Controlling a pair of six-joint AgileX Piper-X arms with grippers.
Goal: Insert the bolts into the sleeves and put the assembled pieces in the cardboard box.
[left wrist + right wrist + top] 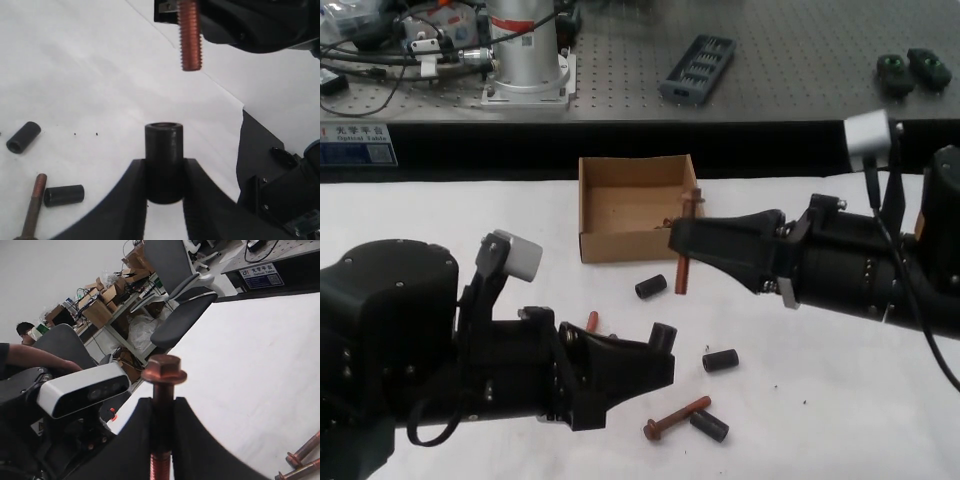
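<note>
The left gripper is clamping a sleeve upright; the right gripper is grasping a bolt above it; its tip should be lining up squarely over the sleeve.

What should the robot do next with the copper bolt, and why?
Probably bring the bolt over the sleeve and lower it in: the right claw holds the bolt tip-down, apart from the upright, open-topped sleeve gripped by the left claw.
</note>
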